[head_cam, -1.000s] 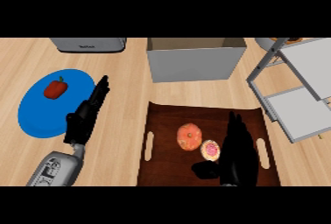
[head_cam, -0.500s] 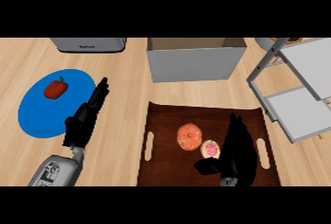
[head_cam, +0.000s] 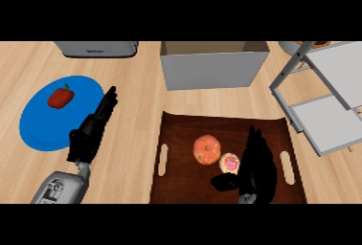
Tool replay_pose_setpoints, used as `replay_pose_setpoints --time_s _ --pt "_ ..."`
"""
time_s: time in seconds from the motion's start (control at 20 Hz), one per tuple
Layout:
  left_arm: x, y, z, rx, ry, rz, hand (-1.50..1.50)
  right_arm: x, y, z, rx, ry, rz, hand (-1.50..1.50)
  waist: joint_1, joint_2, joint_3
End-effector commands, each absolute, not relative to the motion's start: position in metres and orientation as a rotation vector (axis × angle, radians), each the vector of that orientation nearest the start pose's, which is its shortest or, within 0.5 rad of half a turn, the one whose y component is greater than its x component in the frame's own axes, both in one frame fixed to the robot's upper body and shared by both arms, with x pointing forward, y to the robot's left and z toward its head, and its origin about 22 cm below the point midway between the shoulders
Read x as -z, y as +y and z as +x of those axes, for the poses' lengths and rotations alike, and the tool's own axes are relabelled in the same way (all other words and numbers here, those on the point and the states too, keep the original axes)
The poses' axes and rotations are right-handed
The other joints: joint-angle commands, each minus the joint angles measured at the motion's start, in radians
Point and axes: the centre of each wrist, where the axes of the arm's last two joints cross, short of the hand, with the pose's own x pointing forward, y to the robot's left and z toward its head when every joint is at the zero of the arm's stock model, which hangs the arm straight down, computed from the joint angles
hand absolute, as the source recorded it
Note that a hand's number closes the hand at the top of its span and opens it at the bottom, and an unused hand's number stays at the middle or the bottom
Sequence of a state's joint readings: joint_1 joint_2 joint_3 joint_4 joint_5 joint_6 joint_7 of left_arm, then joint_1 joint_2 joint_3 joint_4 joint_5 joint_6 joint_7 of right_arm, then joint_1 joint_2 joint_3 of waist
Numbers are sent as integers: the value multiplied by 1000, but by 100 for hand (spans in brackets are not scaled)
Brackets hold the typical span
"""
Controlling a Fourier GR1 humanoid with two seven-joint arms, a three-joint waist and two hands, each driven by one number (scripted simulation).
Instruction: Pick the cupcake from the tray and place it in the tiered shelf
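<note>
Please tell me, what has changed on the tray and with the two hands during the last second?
Little has changed. The right robot hand shifted slightly toward the near edge of the tray, staying beside the cupcake, thumb below it; it has not taken hold of it. The cupcake, the round orange item, the left robot hand, the red pepper on the blue plate and the tiered shelf stayed as they were.

A single head view is looking steeply down onto the wooden counter from the robot's head height. The forearms are entering from the lower edge. The dark tray is sitting nearest, low in frame; the grey box and toaster are lying at the far edge, the tiered shelf at right, partly cropped.
</note>
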State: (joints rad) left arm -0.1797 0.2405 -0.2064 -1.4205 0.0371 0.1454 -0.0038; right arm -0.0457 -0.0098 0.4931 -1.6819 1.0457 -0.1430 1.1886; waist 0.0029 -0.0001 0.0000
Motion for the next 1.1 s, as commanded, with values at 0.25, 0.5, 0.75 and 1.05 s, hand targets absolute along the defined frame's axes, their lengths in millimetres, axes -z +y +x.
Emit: replay_pose_setpoints --time_s 0.25,0.5,0.75,1.05 --pt "-14 211 282 274 -1572 99 0 -20 -99 216 -380 -659 -907 150 -3 1 0" --pt "-15 206 280 274 -1594 116 0 -11 -100 211 -507 -654 -939 150 -4 -1 0" --pt "-16 234 296 259 -1578 113 0 -9 -88 222 -492 -682 -1001 150 -5 1 0" --pt "-12 228 281 254 -1574 120 0 2 -139 138 -1195 -1068 -656 150 -7 -9 3"
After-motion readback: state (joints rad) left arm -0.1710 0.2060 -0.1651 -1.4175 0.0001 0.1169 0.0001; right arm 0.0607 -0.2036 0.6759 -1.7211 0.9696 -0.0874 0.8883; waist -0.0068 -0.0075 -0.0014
